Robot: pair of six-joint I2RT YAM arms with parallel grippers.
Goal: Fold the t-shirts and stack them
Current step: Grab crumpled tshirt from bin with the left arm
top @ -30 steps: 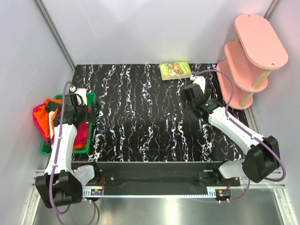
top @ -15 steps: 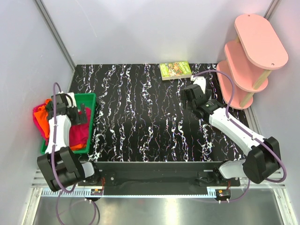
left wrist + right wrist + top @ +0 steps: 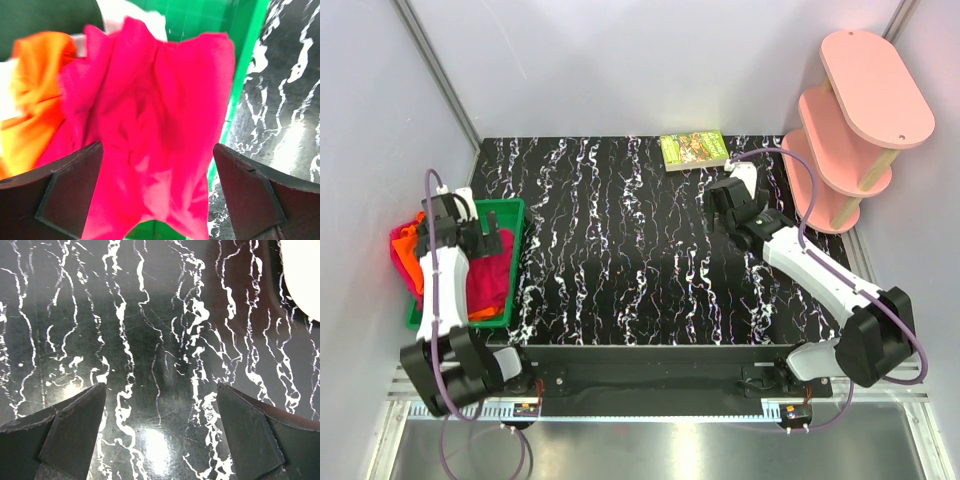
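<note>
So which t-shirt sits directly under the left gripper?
The bright pink t-shirt, centred beneath the open left gripper; the orange t-shirt is bunched off to its side.

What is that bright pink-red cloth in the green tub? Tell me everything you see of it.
The bright pink-red soft cloth lies crumpled and creased in the green plastic tub at the left edge of the black marbled table, against the tub's wall and bunched orange cloth. The open left gripper hangs over it, one finger either side.
</note>
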